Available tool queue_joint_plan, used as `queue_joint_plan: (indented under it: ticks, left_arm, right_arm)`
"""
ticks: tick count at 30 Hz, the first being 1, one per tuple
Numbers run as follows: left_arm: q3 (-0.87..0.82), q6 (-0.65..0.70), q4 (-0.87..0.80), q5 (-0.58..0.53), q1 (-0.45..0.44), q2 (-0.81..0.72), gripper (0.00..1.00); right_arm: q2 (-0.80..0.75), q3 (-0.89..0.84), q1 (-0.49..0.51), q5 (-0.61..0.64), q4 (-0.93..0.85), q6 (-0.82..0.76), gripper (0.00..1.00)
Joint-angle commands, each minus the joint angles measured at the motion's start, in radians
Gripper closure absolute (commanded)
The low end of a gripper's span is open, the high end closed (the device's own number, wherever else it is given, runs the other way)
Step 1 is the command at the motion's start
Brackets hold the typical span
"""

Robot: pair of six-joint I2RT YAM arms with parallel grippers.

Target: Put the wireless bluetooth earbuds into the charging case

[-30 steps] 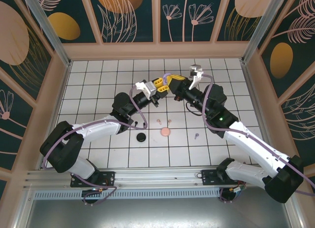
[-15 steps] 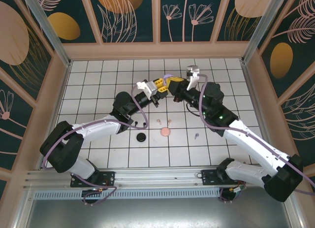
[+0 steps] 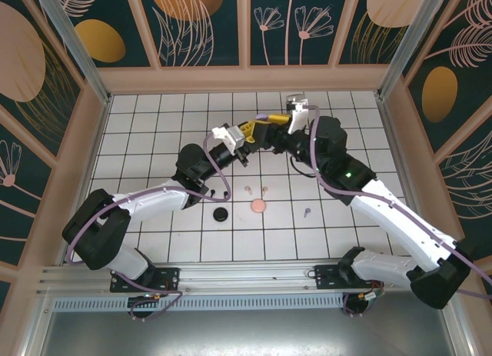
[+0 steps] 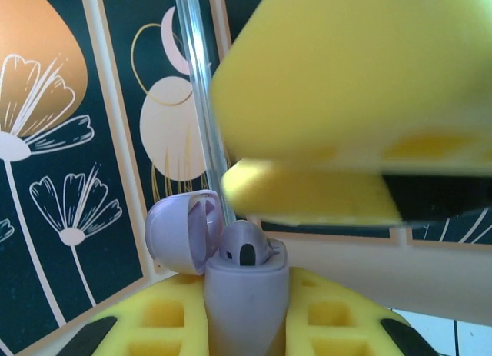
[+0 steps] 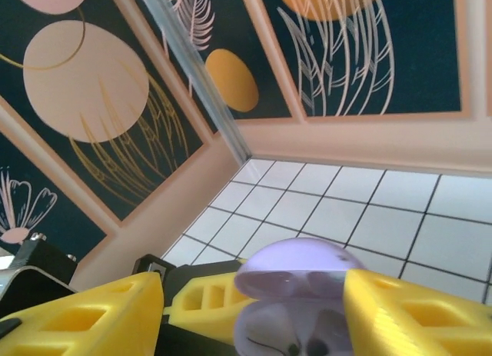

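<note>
Soft, even light comes down from overhead onto the white desk [image 3: 154,125], bright without being harsh. The arms throw only faint, short shadows on the tiles below the charging case [image 4: 244,294], and I see no strong glare there. The overhead picture is sharp, though the frame posts lean outward far from the case. In the left wrist view the case is fairly crisp, while the yellow fingers [image 4: 354,87] looming above it are smeared and out of focus. In the right wrist view the fingers beside the case look soft, and the wall panels behind it stay clear.
</note>
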Motion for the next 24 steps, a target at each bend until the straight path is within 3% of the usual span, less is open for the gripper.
queue_joint_plan:
  ticks: [1,7,11,16,24]
  left_arm:
    - [-0.021,-0.035,0.106,-0.012,-0.006,0.008,1.00]
    - [-0.053,-0.051,0.144,-0.040,-0.006,0.009,1.00]
    - [-0.066,-0.066,0.172,-0.054,-0.008,0.011,1.00]
    - [-0.055,-0.111,0.135,-0.030,-0.008,0.000,1.00]
    - [-0.060,-0.150,0.137,0.052,-0.007,-0.022,1.00]
  right_arm:
    - [-0.086,0.078,-0.004,0.121,-0.110,0.068,0.34]
    - [-0.181,0.079,-0.029,0.316,-0.348,0.229,0.31]
    - [-0.191,0.020,-0.064,0.380,-0.528,0.366,0.31]
    - [-0.168,-0.142,-0.097,0.374,-0.665,0.531,0.34]
    - [-0.074,-0.405,-0.099,0.283,-0.643,0.761,0.42]
